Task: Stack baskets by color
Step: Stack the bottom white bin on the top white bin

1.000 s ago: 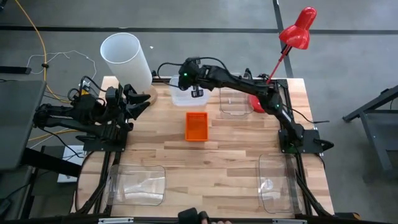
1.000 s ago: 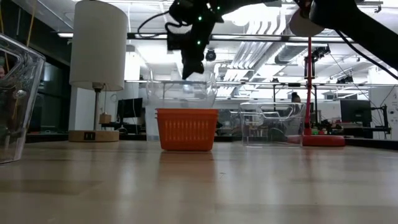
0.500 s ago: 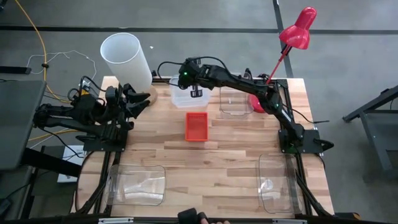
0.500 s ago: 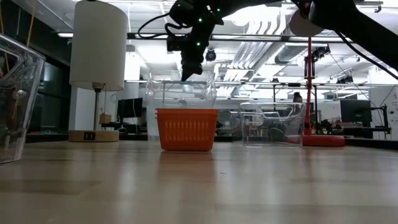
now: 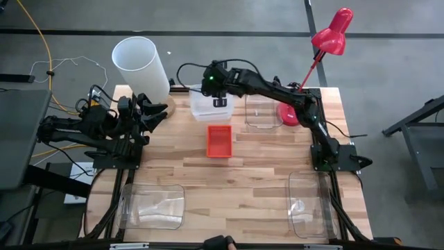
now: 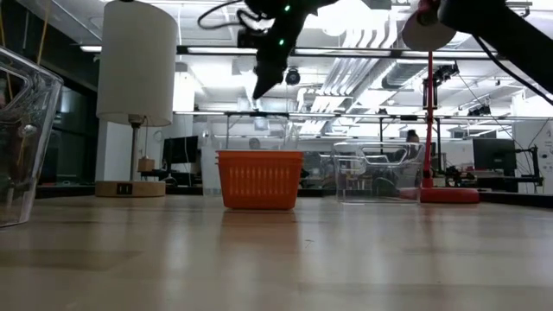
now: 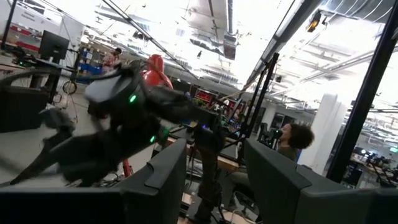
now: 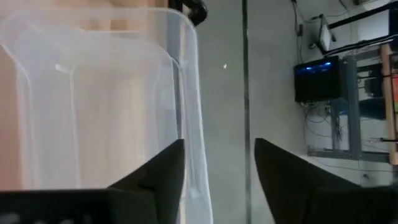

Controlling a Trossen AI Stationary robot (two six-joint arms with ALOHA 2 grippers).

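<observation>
An orange basket (image 5: 219, 141) stands on the table's middle, upright on its base. Behind it, at the far edge, stands a clear bin (image 5: 203, 106). My right gripper (image 5: 219, 102) hangs open just above that bin's far rim (image 8: 186, 93). Its fingers stand either side of the rim line without touching it. The low view shows the gripper (image 6: 257, 93) clear above the bin's top (image 6: 259, 113). My left gripper (image 5: 156, 111) waits open at the table's left edge, raised, with nothing between its fingers.
A second clear bin (image 5: 262, 114) stands right of the first, next to the red lamp's base (image 5: 288, 115). Two larger clear bins sit at the near left (image 5: 152, 206) and near right (image 5: 309, 203). A white cylinder (image 5: 142, 64) stands at the far left.
My right gripper has opened, let go of the clear bin's far rim and risen a little above it. The bin stays at the far edge behind the orange basket.
</observation>
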